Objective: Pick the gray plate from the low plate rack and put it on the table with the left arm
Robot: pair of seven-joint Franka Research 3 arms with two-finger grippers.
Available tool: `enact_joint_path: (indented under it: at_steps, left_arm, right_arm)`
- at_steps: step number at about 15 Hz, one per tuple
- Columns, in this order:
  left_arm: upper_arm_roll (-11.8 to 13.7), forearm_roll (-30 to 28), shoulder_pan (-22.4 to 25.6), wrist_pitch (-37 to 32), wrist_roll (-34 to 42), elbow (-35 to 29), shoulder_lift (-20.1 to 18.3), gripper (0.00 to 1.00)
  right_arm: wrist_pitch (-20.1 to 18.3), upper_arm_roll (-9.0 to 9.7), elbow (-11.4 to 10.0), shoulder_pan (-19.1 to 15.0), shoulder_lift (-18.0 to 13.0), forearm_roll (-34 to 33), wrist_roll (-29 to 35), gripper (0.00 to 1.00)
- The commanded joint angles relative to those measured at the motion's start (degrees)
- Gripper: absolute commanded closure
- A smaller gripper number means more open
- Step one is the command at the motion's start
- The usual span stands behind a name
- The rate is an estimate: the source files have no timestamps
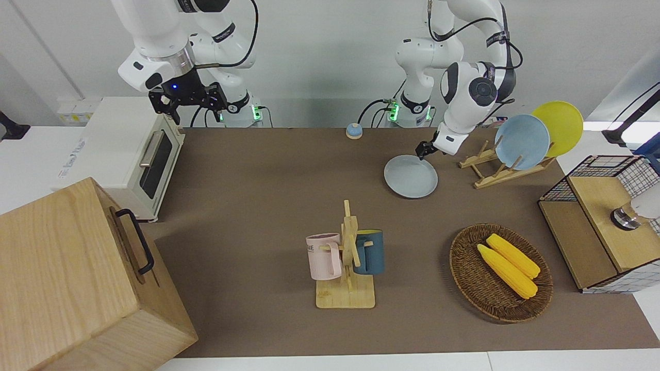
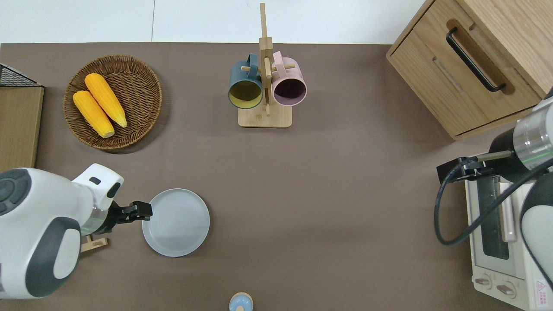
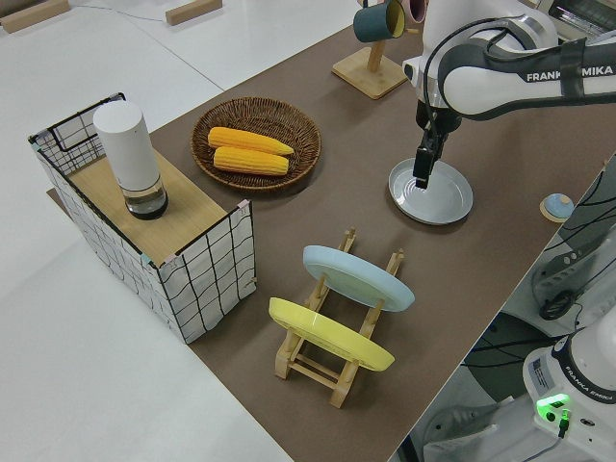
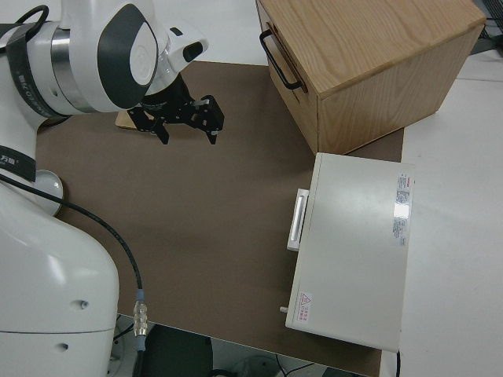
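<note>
The gray plate lies flat on the table, beside the low plate rack on the side toward the right arm's end; it also shows in the overhead view. My left gripper is open and empty, just over the plate's rim on the rack's side; the left side view shows it pointing down at that rim. The rack holds a light-blue plate and a yellow plate. My right gripper is open, empty and parked.
A wooden mug stand with a pink and a dark-blue mug stands mid-table. A wicker basket holds two corn cobs. A wire-sided box, a toaster oven, a wooden drawer box and a small blue bell are around.
</note>
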Motion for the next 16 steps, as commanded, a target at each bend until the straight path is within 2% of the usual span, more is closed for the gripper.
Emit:
enact_joint_path:
  at_steps: [1,4,7,9,12,16]
  left_arm:
    - [2.6,2.5,0.1,-7.7,0.9,10.1,0.0,0.01]
    - [2.8,6.2,0.3,-12.0,3.9,17.0,0.1,0.01]
    - [4.4,6.3,0.4,-16.9,6.8,23.1,0.0,0.01]
    - [4.6,5.9,0.3,-19.3,11.0,26.1,0.0,0.00]
    - [4.6,5.4,0.2,-22.4,11.6,30.4,0.0,0.00]
    - [3.9,6.1,0.1,-23.2,11.6,31.3,0.0,0.00]
  right_arm:
    - [-0.8,1.34,0.6,-1.5,-0.1,-0.4,0.7,0.017]
    - [-0.8,1.34,0.6,-1.5,-0.1,-0.4,0.7,0.017]
    - [-0.8,1.34,0.6,-1.5,-0.1,-0.4,0.7,0.017]
    - [-0.8,1.34,0.6,-1.5,-0.1,-0.4,0.7,0.017]
    - [-0.8,1.34,0.6,-1.5,-0.1,-0.4,0.7,0.017]
    - [-0.8,1.34,0.6,-1.5,-0.1,-0.4,0.7,0.017]
